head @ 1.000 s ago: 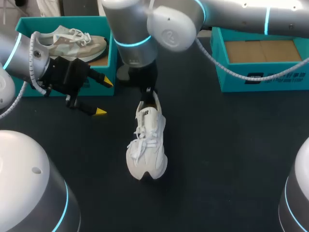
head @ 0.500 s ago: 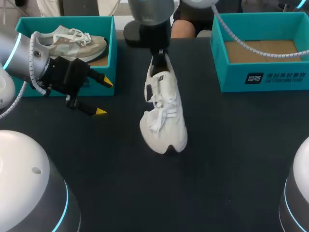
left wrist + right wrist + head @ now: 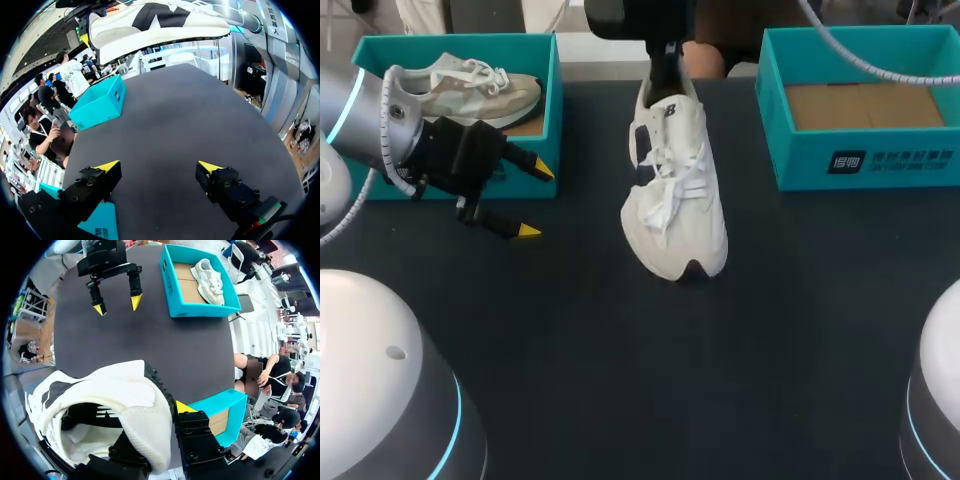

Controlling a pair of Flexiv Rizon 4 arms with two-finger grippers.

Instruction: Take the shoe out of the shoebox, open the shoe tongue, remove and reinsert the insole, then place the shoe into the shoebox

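We hold the white shoe [image 3: 675, 190] up.
Our right pincer [image 3: 665, 62] grips its heel above the desk [image 3: 800, 300]; our left pincer [image 3: 534, 200] hangs open.

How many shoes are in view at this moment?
2. One white shoe hangs about level from the right gripper above the table; one beige shoe lies in the left shoebox. The right shoebox shows no shoe.

1. Shoe [image 3: 672, 195] in right gripper [image 3: 157, 432]: white knit mesh, smoother matt overlays, woven cloth laces, soft padded heel lining.
2. Table [image 3: 800, 330] under it: dark, matt.
3. Shoebox [image 3: 860, 150] beside right gripper: teal matt cardboard, raw brown cardboard floor.
4. Left gripper [image 3: 534, 200]: matt black body, smooth yellow tips.
5. Left arm [image 3: 345, 105]: glossy silver shell.
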